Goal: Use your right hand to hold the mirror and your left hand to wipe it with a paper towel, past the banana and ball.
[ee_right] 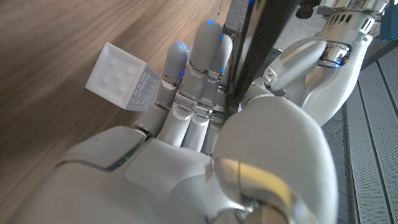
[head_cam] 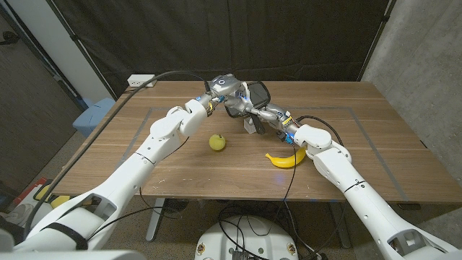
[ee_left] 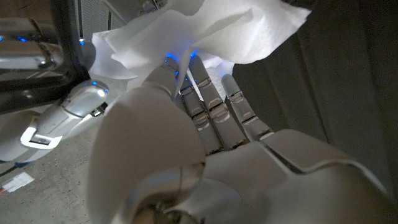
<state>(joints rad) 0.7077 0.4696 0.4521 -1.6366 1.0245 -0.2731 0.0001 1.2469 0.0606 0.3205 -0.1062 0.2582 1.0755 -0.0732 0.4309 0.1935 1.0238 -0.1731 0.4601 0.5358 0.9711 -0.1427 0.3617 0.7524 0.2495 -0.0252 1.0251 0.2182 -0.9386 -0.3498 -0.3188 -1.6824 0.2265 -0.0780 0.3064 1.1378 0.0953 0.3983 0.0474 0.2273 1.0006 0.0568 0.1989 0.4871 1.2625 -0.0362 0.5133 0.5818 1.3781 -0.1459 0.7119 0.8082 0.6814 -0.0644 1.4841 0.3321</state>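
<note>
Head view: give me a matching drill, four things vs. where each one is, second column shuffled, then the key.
Things
1. yellow curved banana
2. yellow-green round ball
3. white crumpled paper towel
4. dark-framed mirror

Places
A. held up by the right hand at the table's far middle
B. on the table beside the right forearm
C. gripped in the left hand
D. on the table between the two arms, nearer the left one

Pairs: 1-B, 2-D, 3-C, 4-A
</note>
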